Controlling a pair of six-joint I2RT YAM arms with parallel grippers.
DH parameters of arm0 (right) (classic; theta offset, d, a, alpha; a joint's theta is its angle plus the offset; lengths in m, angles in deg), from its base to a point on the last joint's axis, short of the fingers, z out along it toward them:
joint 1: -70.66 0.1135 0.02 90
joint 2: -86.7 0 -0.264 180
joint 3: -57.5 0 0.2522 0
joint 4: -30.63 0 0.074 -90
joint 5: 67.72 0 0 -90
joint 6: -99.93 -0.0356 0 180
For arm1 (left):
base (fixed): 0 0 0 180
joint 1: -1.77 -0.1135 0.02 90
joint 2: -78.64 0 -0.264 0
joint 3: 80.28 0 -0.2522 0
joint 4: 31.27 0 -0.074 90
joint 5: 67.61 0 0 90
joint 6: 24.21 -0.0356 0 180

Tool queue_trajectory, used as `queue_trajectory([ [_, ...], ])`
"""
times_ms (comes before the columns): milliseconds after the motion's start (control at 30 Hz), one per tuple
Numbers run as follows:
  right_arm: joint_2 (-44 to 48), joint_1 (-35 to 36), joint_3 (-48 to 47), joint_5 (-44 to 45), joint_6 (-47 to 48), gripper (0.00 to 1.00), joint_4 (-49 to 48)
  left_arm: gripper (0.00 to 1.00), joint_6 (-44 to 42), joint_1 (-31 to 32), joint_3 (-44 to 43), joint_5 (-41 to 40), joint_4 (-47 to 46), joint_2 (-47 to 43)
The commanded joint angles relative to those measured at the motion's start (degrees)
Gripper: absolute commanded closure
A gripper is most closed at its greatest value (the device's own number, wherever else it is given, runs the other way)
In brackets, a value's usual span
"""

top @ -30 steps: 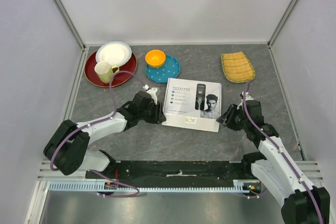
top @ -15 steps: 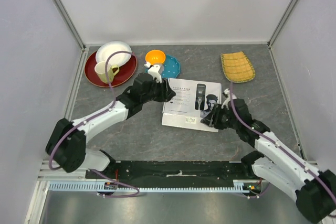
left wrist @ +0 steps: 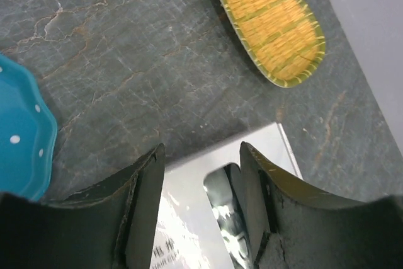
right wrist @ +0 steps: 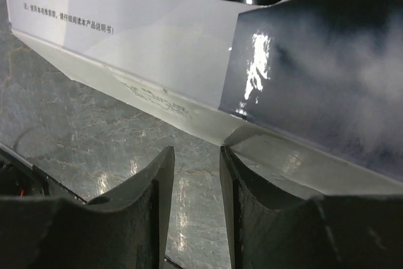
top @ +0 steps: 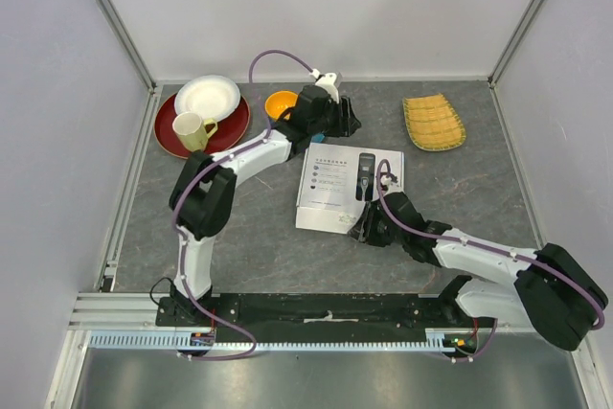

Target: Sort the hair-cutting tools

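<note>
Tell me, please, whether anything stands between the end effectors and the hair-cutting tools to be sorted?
No tools lie in the open. The closed white box is in the way: its lid probably covers them. The left end effector is at its far edge, the right end effector at its near edge, both open.

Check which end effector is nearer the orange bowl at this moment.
Left. The left end effector hovers just right of the orange bowl, above the white box's far edge. The right end effector sits at the box's near edge, much farther away.
</note>
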Motion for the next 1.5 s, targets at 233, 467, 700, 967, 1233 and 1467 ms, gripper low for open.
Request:
queue_trajectory([
  [233,-0.71,0.3,3.21,9.87,-4.42,0.57,-5.38,0.41,2.92,-1.14,-15.17,3.62,3.52,16.78],
  [467,-0.54,-1.54,5.58,12.87,-4.69,0.57,-5.2,0.49,2.74,-1.14,-14.3,13.89,6.07,19.6],
  [700,4.64,-6.73,6.99,12.17,-3.29,0.57,-2.75,0.58,1.95,-1.05,0.96,20.14,-0.51,12.84],
  [967,15.44,-10.86,8.31,10.59,-1.52,0.56,6.48,0.64,4.06,-0.43,19.77,25.69,-8.86,2.93],
  [1233,9.23,-10.87,5.15,4.81,2.07,0.56,-0.69,0.66,8.09,0.45,42.46,22.97,-18.52,-13.34],
  [1467,-3.78,-10.86,-1.09,-3.39,3.4,0.57,-9.16,0.67,11.88,1.15,60.92,18.57,-22.85,-26.35],
])
